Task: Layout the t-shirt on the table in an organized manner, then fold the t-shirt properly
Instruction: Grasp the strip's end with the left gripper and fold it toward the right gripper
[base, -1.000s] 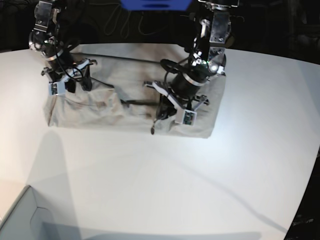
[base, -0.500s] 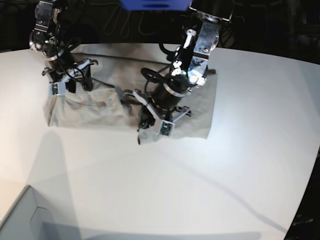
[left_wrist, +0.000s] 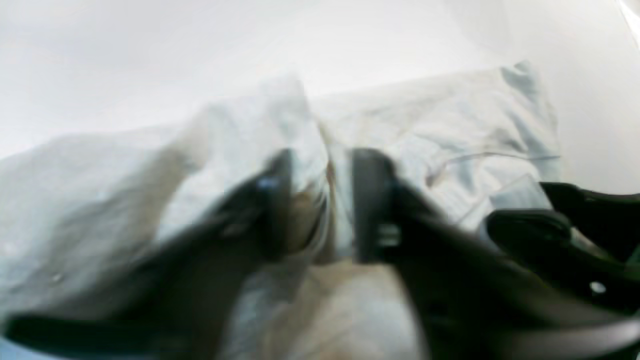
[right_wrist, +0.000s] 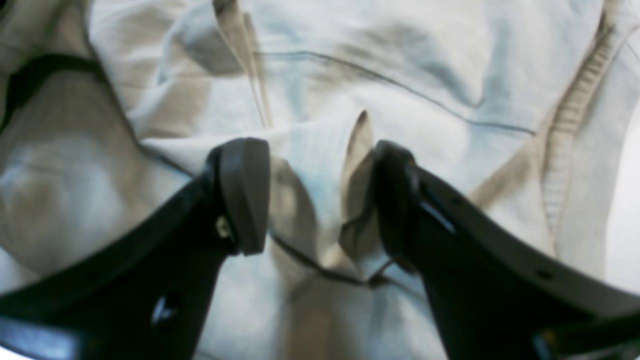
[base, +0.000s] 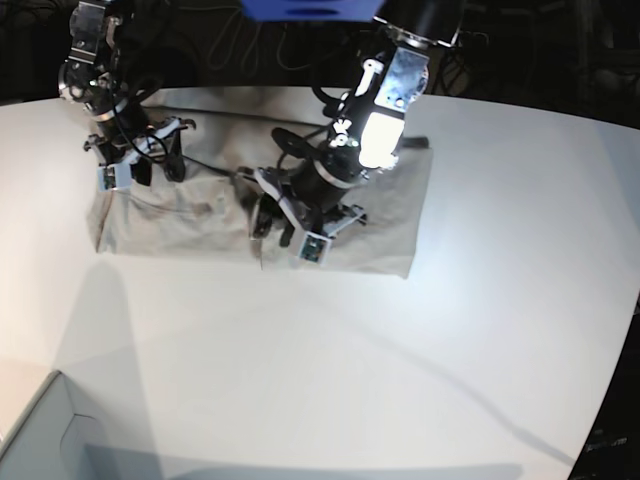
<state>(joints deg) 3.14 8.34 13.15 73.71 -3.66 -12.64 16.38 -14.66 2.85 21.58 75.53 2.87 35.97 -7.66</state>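
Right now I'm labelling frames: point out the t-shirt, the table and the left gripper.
t-shirt (base: 190, 215): base view, flat cloth near its left end.
table (base: 330, 370): base view, bare white top.
left gripper (left_wrist: 320, 205): left wrist view, midway between its fingers.

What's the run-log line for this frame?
t-shirt: half-folded on table | left gripper: jaws apart, cloth between | right gripper: open over cloth fold

light: bright, glare on left arm (base: 380, 125) | left wrist: motion-blurred | right wrist: soft focus

Plain grey-beige t-shirt (base: 190, 215), ribbed collar (right_wrist: 567, 125), matte white table (base: 330, 370), black jaws
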